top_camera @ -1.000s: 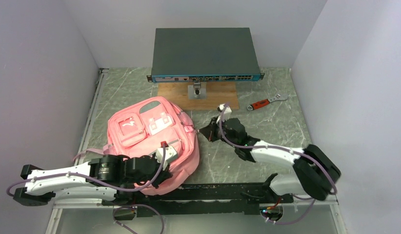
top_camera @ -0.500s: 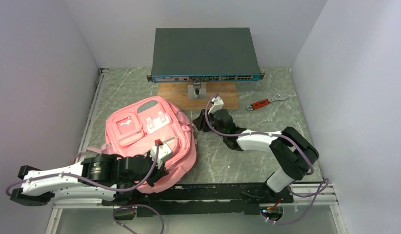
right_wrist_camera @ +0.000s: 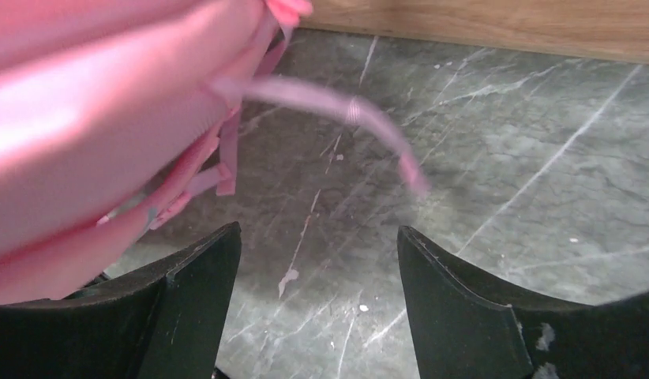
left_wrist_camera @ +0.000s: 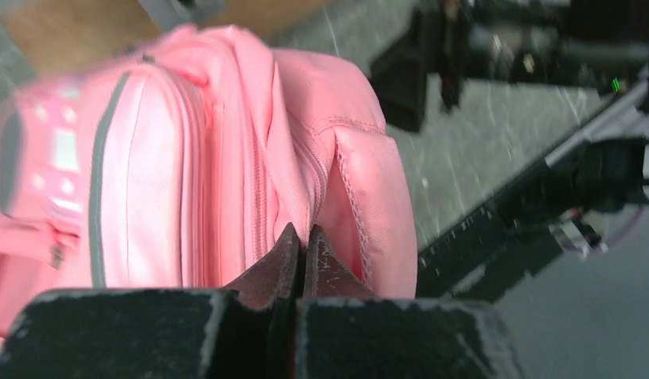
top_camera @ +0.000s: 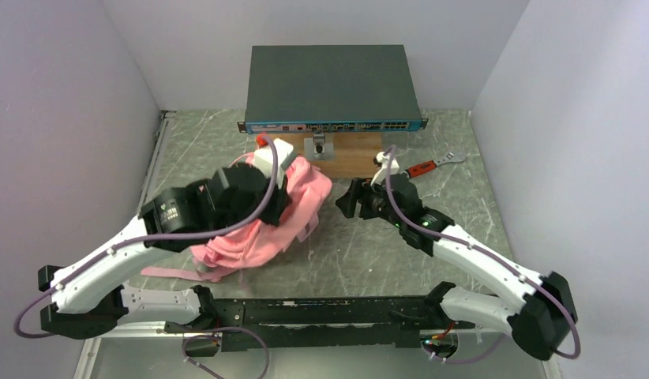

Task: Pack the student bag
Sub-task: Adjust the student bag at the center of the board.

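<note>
The student bag (top_camera: 254, 241), soft and pink, hangs bunched and lifted at the table's left middle, a strap trailing on the marble. My left gripper (top_camera: 294, 185) is raised over it and shut on a fold of its fabric. In the left wrist view the fingertips (left_wrist_camera: 294, 245) pinch a seam of the bag (left_wrist_camera: 187, 158). My right gripper (top_camera: 347, 202) hovers just right of the bag, open and empty. In the right wrist view the gripper (right_wrist_camera: 317, 237) has only bare marble between its fingers, with the bag (right_wrist_camera: 84, 118) at the left and a loose strap (right_wrist_camera: 337, 106) dangling ahead.
A dark network switch (top_camera: 331, 87) stands at the back on a wooden board (top_camera: 361, 162), with a small grey fixture (top_camera: 318, 148) in front. A red-handled wrench (top_camera: 429, 166) lies at the back right. White walls close in three sides; a black rail (top_camera: 329, 312) runs along the near edge.
My left arm has risen and swung toward the back, pulling the bag up off the table. My right gripper has opened and drawn back to the right of the bag.
</note>
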Available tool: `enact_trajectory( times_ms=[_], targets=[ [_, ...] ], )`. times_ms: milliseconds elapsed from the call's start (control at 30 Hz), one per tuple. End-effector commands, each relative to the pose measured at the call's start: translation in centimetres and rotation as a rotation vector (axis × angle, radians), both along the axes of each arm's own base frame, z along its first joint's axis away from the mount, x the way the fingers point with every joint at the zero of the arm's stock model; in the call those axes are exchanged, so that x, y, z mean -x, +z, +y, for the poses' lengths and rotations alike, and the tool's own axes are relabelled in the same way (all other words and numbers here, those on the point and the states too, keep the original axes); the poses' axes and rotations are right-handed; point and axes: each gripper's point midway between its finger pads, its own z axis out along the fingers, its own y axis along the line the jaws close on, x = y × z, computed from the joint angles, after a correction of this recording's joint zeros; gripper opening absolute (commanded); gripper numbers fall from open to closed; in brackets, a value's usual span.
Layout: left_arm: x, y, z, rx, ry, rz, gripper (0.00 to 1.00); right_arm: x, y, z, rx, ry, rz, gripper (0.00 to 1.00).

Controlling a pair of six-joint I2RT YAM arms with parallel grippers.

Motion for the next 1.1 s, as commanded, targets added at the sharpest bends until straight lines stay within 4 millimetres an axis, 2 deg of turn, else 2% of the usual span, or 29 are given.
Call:
enact_trajectory(
  times_ms=[0,200,267,333,400,600,900,967,1067],
  targets=[
    [-2.9,15.1,-1.0,0.287,0.02,-0.305,0.0,0.6,3.0,-2.4,-0.009,-0.073,-0.024,0.75],
    [-4.6,24.4,1.3,0.414,0.109,-0.473,0.0,0.5,4.6,-4.2,-0.009,-0.131,-0.053,0.77],
    [-4.6,27.0,2.3,0.486,0.133,-0.524,0.0,0.5,4.6,-4.2,-0.017,-0.132,-0.047,0.77],
    [-4.4,28.7,2.3,0.544,0.125,-0.557,0.0,0.6,4.5,-4.0,-0.034,-0.128,-0.036,0.77],
    [-4.5,29.4,1.4,0.578,0.111,-0.557,0.0,0.6,4.5,-3.8,-0.05,-0.127,-0.031,0.77],
    [-6.0,29.5,-3.9,0.65,0.05,-0.496,0.0,0.6,6.5,-4.7,-0.09,-0.177,-0.059,0.78],
    [-8.7,29.3,-9.6,0.812,0.042,-0.412,0.0,1.4,10.3,-8.0,-0.09,-0.287,-0.132,0.77],
    [-9.1,29.7,-10.2,0.879,0.062,-0.41,0.0,1.5,11.2,-7.3,-0.097,-0.245,-0.147,0.77],
    [-9.5,30.0,-10.8,0.916,0.09,-0.413,0.0,1.4,12.8,-5.0,-0.133,-0.141,-0.147,0.77]
  ],
)
